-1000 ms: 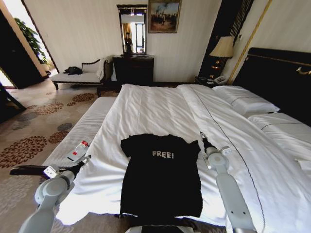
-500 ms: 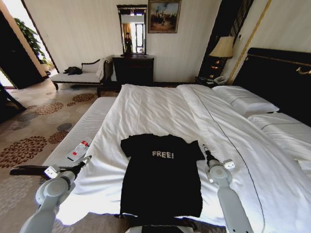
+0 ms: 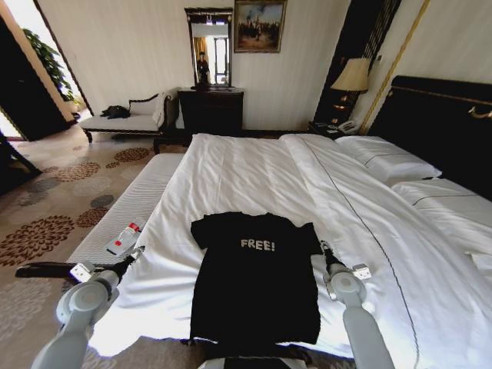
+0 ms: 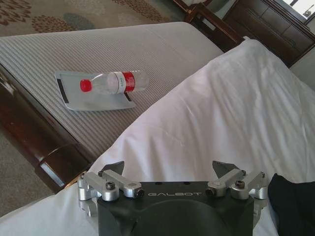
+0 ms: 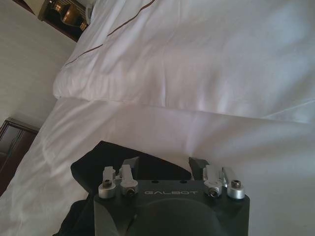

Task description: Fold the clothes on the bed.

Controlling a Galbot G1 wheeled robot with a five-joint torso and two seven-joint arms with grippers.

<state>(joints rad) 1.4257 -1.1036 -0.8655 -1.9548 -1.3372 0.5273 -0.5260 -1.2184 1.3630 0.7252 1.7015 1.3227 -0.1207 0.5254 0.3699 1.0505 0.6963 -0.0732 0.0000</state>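
Observation:
The clothes are one black T-shirt (image 3: 254, 288) with white "FREE!" lettering, lying flat near the front edge of the bed (image 3: 254, 169) with its collar away from me. My right gripper (image 3: 323, 247) hovers open at the tip of the shirt's right sleeve. In the right wrist view, the dark sleeve (image 5: 93, 164) lies just below the open right gripper (image 5: 165, 164). My left gripper (image 3: 137, 252) is open over the white duvet's left edge, well clear of the shirt. In the left wrist view, the left gripper (image 4: 167, 168) has nothing between its fingers, and the shirt (image 4: 295, 201) shows at one corner.
A grey striped bench (image 3: 134, 204) runs along the bed's left side, holding a water bottle (image 4: 110, 82) with a red cap on a small tray. Pillows (image 3: 388, 157) and a dark headboard (image 3: 438, 123) lie to the right. A chaise (image 3: 123, 121) and dresser (image 3: 210, 109) stand far behind.
My right gripper has drawn back toward me along the bed, from beyond the right sleeve to its tip. The left arm and the shirt have hardly moved.

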